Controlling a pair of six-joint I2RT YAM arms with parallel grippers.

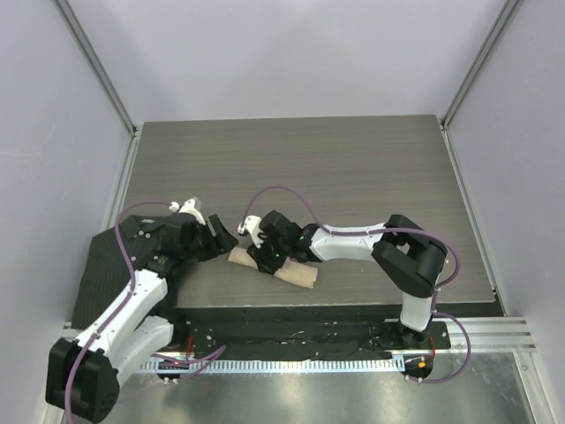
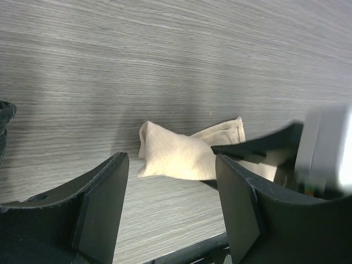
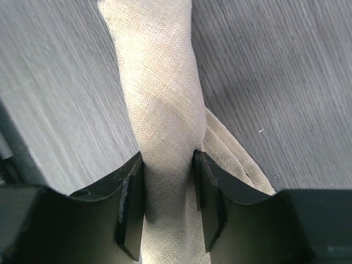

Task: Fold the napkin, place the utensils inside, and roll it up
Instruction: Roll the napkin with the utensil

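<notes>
Right gripper is pinched around the middle of the rolled napkin, pads pressing both sides. The left gripper sits with its jaws apart just beside the roll's left end, holding nothing. The roll lies on the wood-grain table near the front edge, between the two arms. My worry: a loose flap pokes out beside the roll, so if the right one lets go or drags sideways, it could spring open or slide toward the edge. Squeezing only the middle might let the ends flare too. Can't see the utensils anywhere, so no idea if they're inside, and from above the right wrist covers part of the roll.
</notes>
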